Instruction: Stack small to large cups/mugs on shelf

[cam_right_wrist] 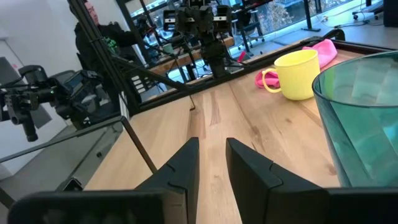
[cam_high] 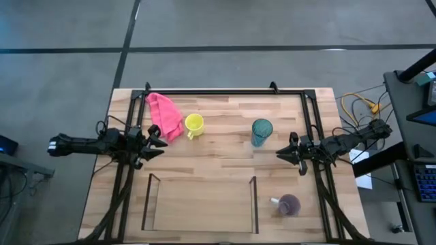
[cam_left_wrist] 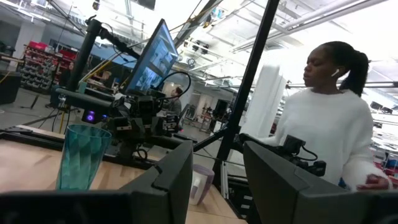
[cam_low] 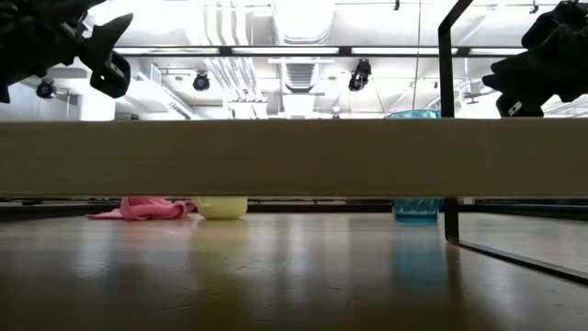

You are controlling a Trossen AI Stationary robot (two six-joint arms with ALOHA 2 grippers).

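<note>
Yellow mug [cam_high: 194,124], teal tumbler [cam_high: 261,131] and purple mug [cam_high: 289,204] sit apart on the desk [cam_high: 225,153], outside the shelf [cam_high: 202,204]. Both claws, left claw [cam_high: 158,141] and right claw [cam_high: 283,154], hang a little open and hold nothing, waiting to start.

Two dark, slender jointed arms (angular matte-black fingers [cam_right_wrist: 186,165])

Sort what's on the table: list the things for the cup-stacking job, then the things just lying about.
For the job:
yellow mug
purple mug
teal tumbler
shelf

Lying about:
pink cloth
black rail frame
</note>
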